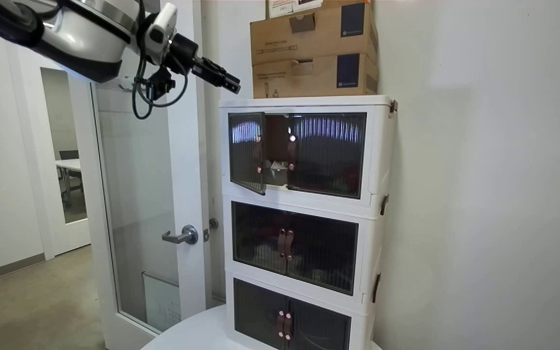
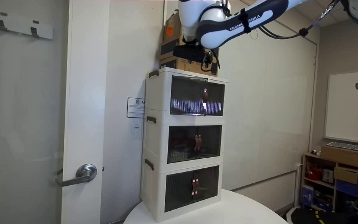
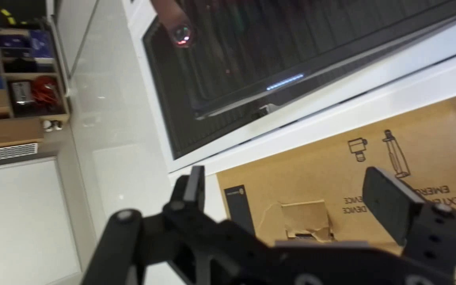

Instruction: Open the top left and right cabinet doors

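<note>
Gripper, qty 1: hovering higher than top of cab.; jaws standing well apart, holding nothing. L door, top tier: hanging ajar, free edge running 12–6, lying approx. 12 o'clock from jaws in wrist view, approx. 5 o'clock in an exterior view. R door, same tier: looking flush, lying approx. 4 o'clock there. Next, prob.: dropping jaws toward 5 o'clock, hooking behind L door's free edge w/o nudging it shut.
</note>
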